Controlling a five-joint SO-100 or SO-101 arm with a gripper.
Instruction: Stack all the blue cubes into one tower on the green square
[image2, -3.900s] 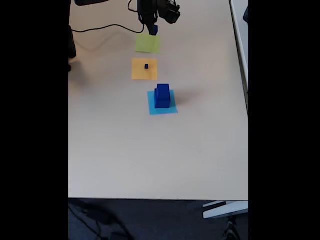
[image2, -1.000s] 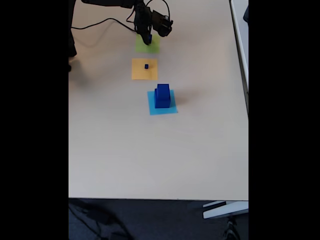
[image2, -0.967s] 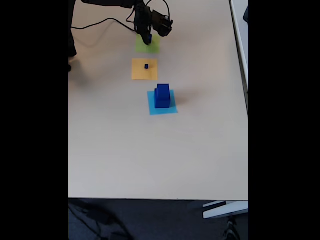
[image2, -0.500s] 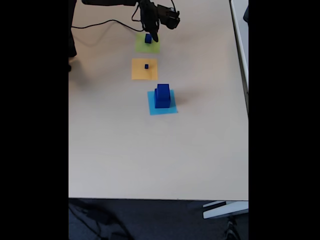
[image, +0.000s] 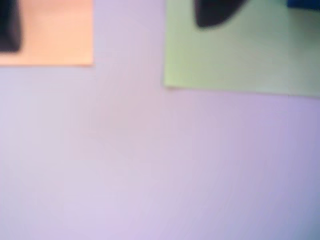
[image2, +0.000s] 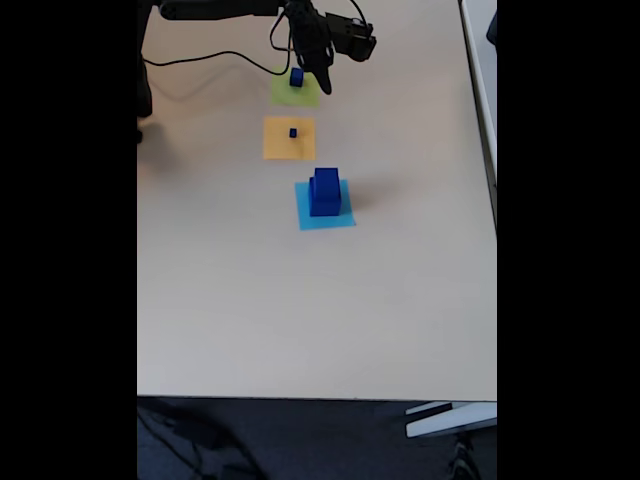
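A small blue cube (image2: 297, 77) stands on the green square (image2: 296, 93) at the far end of the table; its edge shows at the top right of the wrist view (image: 305, 4). My gripper (image2: 319, 78) hovers just right of that cube, open and holding nothing. In the wrist view the gripper (image: 110, 20) has one dark finger (image: 215, 12) over the green square (image: 240, 55) and the other at the left edge. A tiny blue cube (image2: 293, 132) sits on the orange square (image2: 289, 139). Two larger blue cubes (image2: 323, 192) stand stacked on the light blue square (image2: 326, 218).
A black cable (image2: 210, 58) runs across the far left of the table. The orange square (image: 50, 35) lies left of the green one in the wrist view. The table's right edge (image2: 480, 120) meets another white surface. The near half of the table (image2: 300, 320) is bare.
The gripper lowered the small cube onto the green square, let go, and shifted right. The cube now stands free on the paper. The other cubes have not moved.
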